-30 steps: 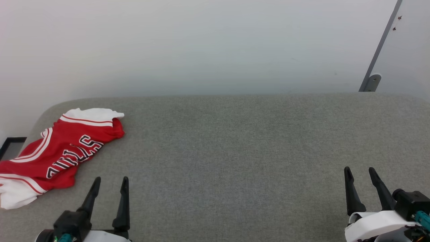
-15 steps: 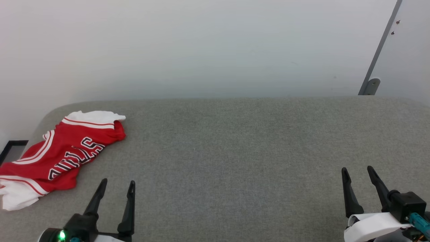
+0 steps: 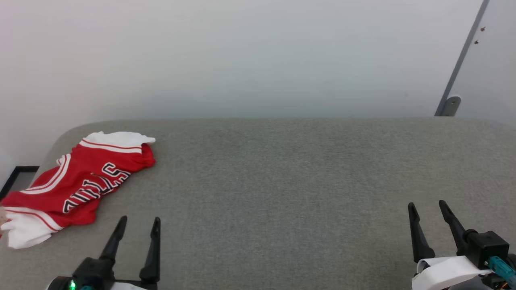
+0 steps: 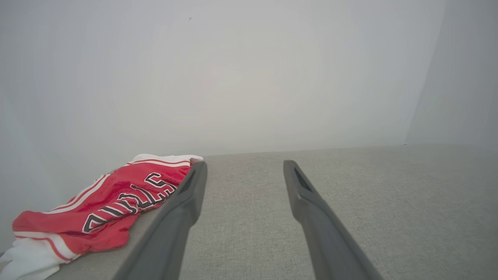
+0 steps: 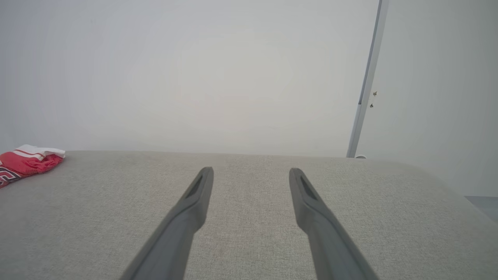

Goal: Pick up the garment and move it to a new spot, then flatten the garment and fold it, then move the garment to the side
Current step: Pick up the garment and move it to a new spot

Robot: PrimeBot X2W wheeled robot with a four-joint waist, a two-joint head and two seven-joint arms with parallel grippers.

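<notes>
While the jersey (image 3: 80, 181) lies crumpled on the worktop (image 3: 282, 181), the left pincer (image 3: 140, 218) sits just beside it, the right pincer (image 3: 426, 203) well apart, both spread, likely for grasping.

Grey fabric-covered surface (image 3: 282, 181) with the crumpled garment (image 3: 80, 181) at its far left corner
</notes>
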